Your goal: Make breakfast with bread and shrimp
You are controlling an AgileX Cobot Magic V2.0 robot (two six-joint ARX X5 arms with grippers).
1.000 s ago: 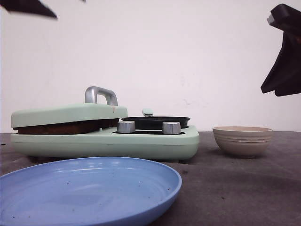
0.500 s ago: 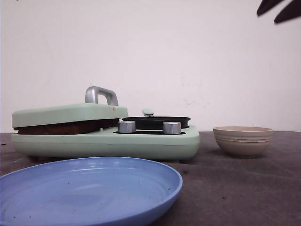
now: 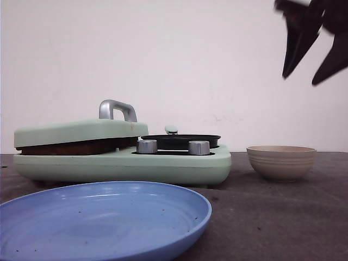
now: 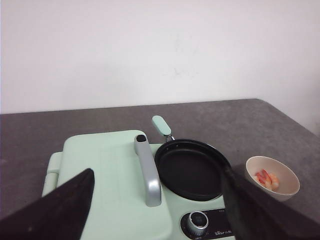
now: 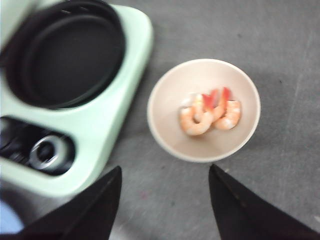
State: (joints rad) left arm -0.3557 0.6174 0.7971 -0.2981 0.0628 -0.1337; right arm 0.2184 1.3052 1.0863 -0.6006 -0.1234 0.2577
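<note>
Several curled orange-pink shrimp lie in a beige bowl, which stands right of the mint-green breakfast maker. The shrimp also show in the left wrist view. A brown strip shows in the gap under the maker's closed lid; it looks like bread crust, and the rest of the bread is hidden. My right gripper is open and empty, high above the bowl; it shows blurred at the top right of the front view. My left gripper is open and empty above the lid's silver handle.
An empty black pan sits on the maker's right half, with two silver knobs in front. An empty blue plate lies near the front edge. The table's right edge runs past the bowl.
The right gripper rose almost out of the front view, then came back down at the top right over the bowl. The left gripper's tip at the top left has left the front view.
</note>
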